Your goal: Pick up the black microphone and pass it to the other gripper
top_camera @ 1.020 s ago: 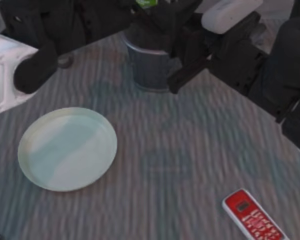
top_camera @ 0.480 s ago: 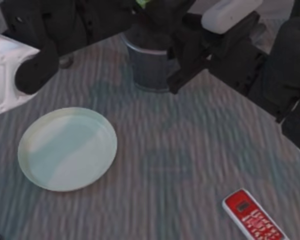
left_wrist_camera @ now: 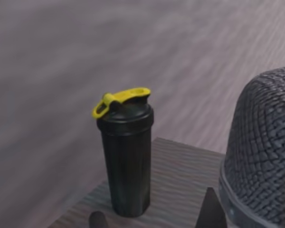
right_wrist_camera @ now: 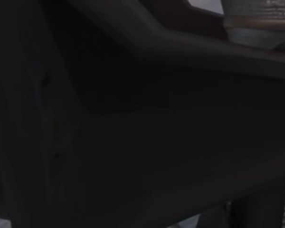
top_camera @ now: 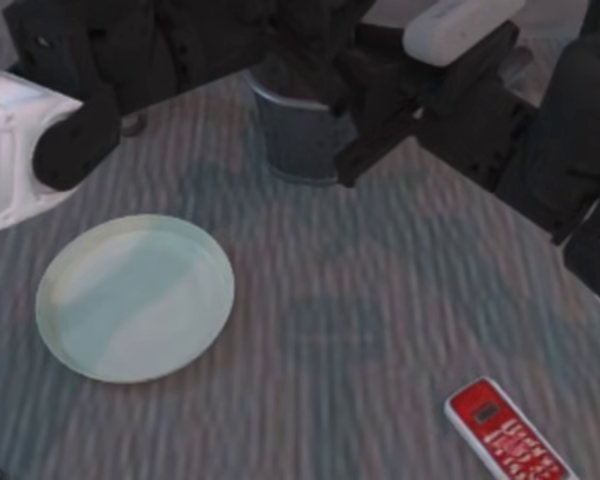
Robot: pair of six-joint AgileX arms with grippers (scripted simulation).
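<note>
we are at the hand-over step, as far as we can judge: both arms are crowded together above the far edge of the table (top_camera: 380, 300), over a grey cup (top_camera: 298, 140) that stands there. the right gripper (top_camera: 365, 150), under its rounded white cap, reaches in from the far right corner, its dark fingers just beside the cup's rim. the left gripper (top_camera: 270, 40), on the arm with the boxy white block, hangs over the far edge from the left. whether either pair of fingers is apart, together or clamped on something we cannot tell; the black shapes run into one another.

the black microphone (left_wrist_camera: 266, 152) shows only in the left wrist view, where its mesh head fills one side, very close to that camera, so we judge it sits at or between the left fingers. its handle is out of sight. the right wrist view is dark.

off the action lie a pale plate (top_camera: 135, 297) toward the left edge, a red phone (top_camera: 508, 432) at the near right corner, and a black shaker bottle (left_wrist_camera: 126, 156) with a yellow lid.

next, we would want one gripper firmly on the handle before the other lets go.
</note>
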